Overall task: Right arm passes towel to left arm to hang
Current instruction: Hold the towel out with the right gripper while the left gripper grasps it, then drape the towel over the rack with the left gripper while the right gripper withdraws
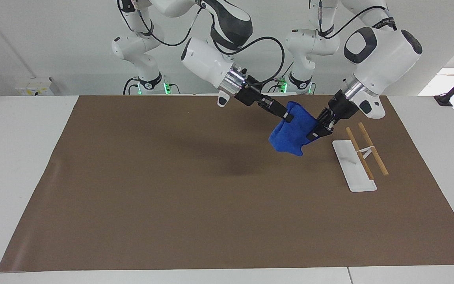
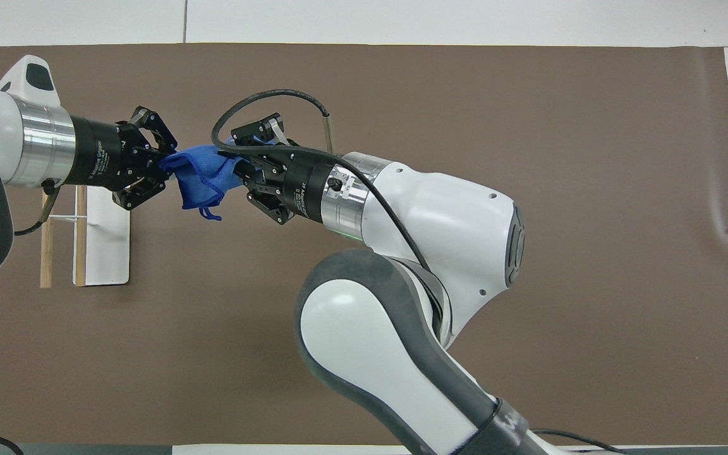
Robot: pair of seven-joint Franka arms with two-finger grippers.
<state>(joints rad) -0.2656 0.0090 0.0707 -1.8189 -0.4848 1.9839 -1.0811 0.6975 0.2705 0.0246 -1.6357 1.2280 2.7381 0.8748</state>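
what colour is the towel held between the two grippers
Bright blue, plain with no pattern. The towel shows best in the facing view, hanging between the right gripper and left gripper.
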